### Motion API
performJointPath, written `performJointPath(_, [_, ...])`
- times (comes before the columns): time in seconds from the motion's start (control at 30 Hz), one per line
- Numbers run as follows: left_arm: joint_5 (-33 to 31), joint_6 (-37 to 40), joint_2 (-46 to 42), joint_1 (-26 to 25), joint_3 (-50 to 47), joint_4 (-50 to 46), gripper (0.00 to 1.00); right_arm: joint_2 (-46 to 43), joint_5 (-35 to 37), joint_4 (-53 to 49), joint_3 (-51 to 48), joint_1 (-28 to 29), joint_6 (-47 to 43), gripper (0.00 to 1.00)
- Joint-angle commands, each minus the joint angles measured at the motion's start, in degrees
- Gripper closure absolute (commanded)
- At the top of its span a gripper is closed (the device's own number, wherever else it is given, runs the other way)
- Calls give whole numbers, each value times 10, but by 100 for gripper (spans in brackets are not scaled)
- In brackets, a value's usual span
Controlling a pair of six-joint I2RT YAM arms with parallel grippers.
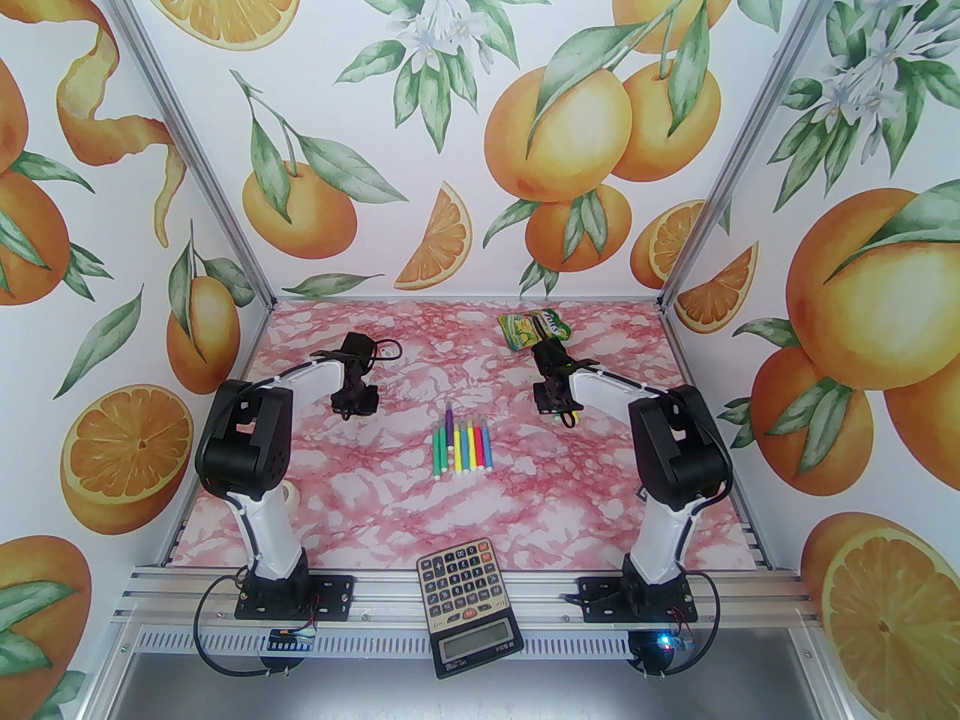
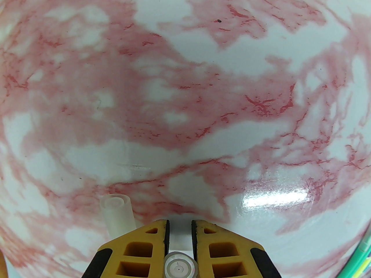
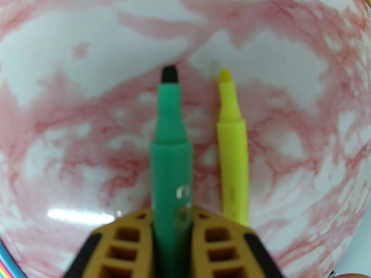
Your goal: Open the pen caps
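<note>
Print on calculator (image 1: pixel 469 597), packet (image 1: pixel 534 327) and green pen (image 3: pixel 171 161) is unreadable.

Pens (image 1: pixel 463 447) in a row on table (image 1: pixel 337 492), calculator (image 1: pixel 469 604) before them, packet (image 1: pixel 534 327) behind right.

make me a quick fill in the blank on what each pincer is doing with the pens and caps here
1. The held pen in the right pincer is coloured ___.
2. The loose pen beside it on the table is coloured ___.
3. The left pincer is shut on a clear cap; a second cap lies on the ___.
Missing: green; yellow; table.
</note>
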Motion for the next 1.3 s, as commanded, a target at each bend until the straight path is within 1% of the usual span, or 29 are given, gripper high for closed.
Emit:
performJointPath(0.0, [0,4,9,3,17,-3,85,10,4,-14,17,-4,6,79])
performJointPath(0.33, [9,4,0,3,17,-4,74,8,3,-18,20,-4,5,74])
performJointPath(0.53, [14,4,-26,3,12,1,68,-10,0,-18,15,-4,3,71])
performJointPath(0.57, [29,3,-32,2,13,0,67,-16,0,-20,15,-3,2,70])
performJointPath(0.8, [54,0,-81,3,13,-8,62,-61,-1,-27,8,18,-30,67])
performJointPath(0.9, [70,1,-106,3,4,-1,56,-74,-16,-32,7,33,-38,67])
performJointPath(1.03, [103,8,-146,2,-22,25,48,-97,-67,-27,-3,59,-41,66])
performJointPath(1.27, [212,3,-222,3,-103,120,41,-113,-141,-24,-13,112,-34,65])
